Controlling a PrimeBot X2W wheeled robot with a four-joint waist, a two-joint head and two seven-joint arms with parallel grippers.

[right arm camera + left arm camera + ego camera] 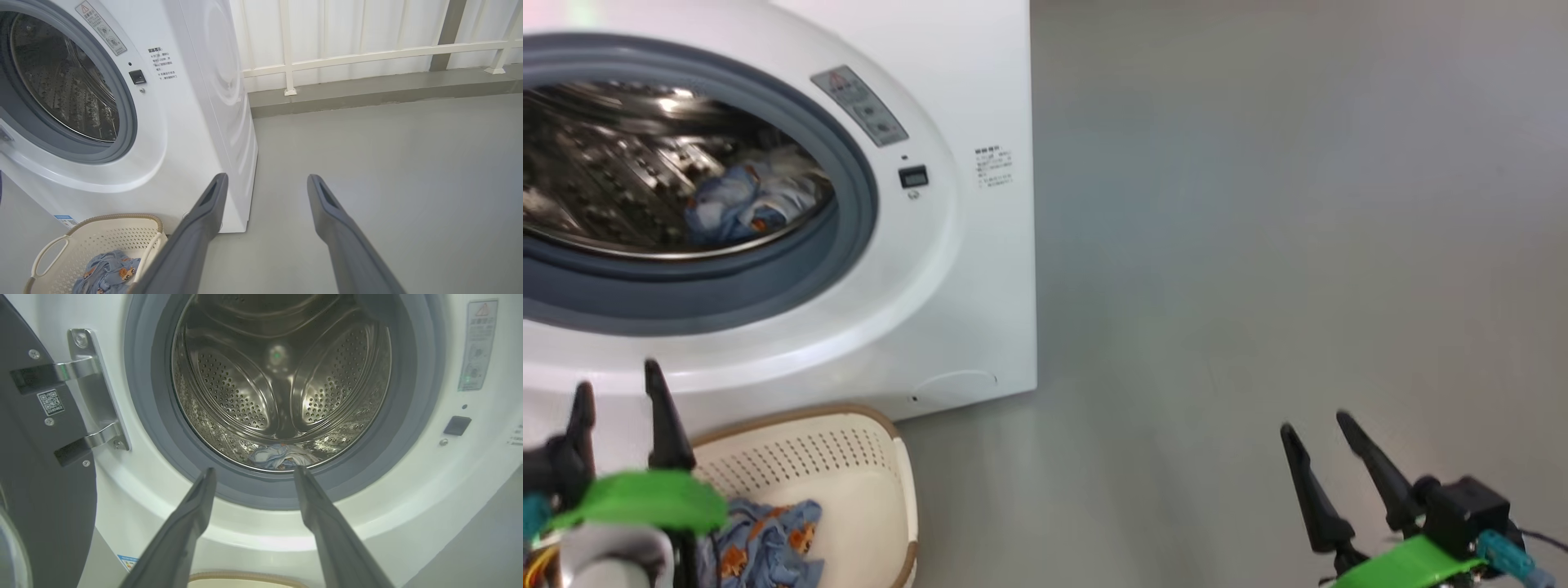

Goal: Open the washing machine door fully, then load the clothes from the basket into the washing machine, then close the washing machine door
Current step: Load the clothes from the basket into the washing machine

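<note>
Though the washing machine (980, 310) bears a warning-triangle sticker (859, 106), its print is illegible.

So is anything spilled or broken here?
Nothing stands out. Some clothes lie in the washing machine, the rest sit in the basket, and nothing looks broken.

from the head: looks down on the washing machine (964, 269) front and the near basket (849, 474). from the left wrist: close, faces straight into the drum (282, 375). from the right wrist: farther right, faces the floor (388, 163); shares machine front and basket.
</note>
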